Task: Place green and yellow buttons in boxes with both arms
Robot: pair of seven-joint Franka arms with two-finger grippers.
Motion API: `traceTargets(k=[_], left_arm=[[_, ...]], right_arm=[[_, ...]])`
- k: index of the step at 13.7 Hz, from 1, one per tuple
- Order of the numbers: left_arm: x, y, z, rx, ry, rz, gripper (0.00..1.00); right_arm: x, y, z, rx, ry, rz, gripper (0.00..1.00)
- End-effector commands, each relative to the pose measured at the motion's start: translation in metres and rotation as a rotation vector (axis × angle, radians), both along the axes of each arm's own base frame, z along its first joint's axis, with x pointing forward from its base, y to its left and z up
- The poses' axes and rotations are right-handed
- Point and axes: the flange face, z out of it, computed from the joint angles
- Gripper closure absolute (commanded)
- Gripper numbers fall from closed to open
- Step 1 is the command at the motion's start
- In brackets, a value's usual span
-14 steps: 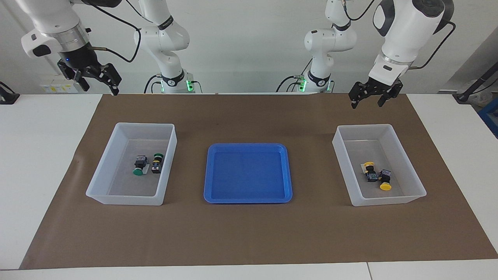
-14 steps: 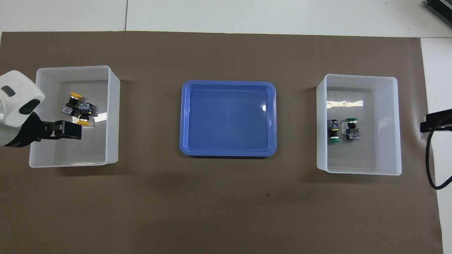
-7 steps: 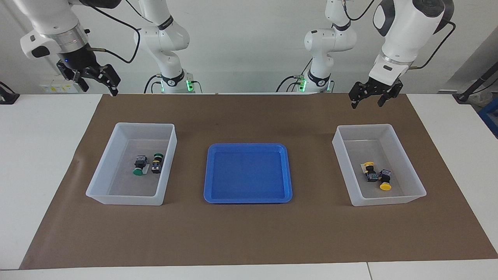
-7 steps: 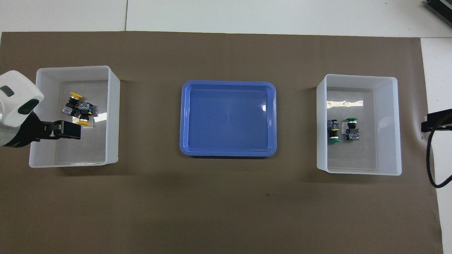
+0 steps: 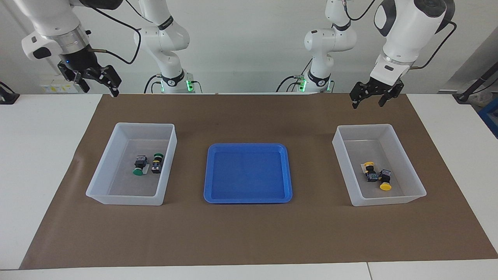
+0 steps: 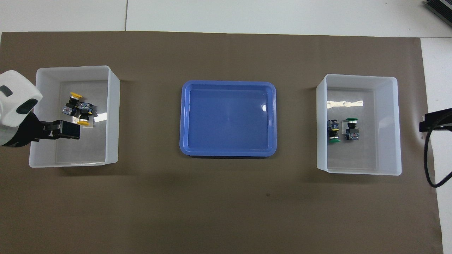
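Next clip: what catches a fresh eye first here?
The blue tray sits mid-table between two white boxes. The box toward the right arm's end holds two green buttons; the box toward the left arm's end holds two yellow buttons. The left gripper and right gripper hang open and empty, high above the table, midway between the robots' side and the far side.

High facing camera and steep overhead camera, half a turn apart, sharing the brown mat (image 5: 249,233).

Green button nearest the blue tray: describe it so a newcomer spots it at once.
Start at the blue tray mid-table, then go to the box toward the right arm's end. Two green-capped buttons lie inside; the one nearest the tray points its cap toward the robots, while its neighbour points away.
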Motion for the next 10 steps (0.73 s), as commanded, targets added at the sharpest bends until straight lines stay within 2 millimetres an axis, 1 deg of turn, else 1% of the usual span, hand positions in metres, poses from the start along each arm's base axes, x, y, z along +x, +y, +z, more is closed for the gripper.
traceTargets(k=[1,6,8,10], left_arm=[[-0.0070,0.0005,0.0022,-0.009,0.001,0.010,0.00],[-0.0069,0.0013,0.0022,-0.009,0.001,0.013,0.00],[-0.0070,0.0005,0.0022,-0.009,0.001,0.010,0.00],[-0.0069,0.0013,0.0022,-0.009,0.001,0.013,0.00]], right_arm=[[-0.0022,0.0001,-0.0017,0.019,-0.010,0.010,0.00],[-0.0019,0.0018,-0.0030,0.019,-0.009,0.011,0.00],[-0.0038,-0.0037,-0.0032,0.020,-0.006,0.003,0.00],[-0.0043,-0.0037,-0.0038,0.020,-0.004,0.000,0.00]])
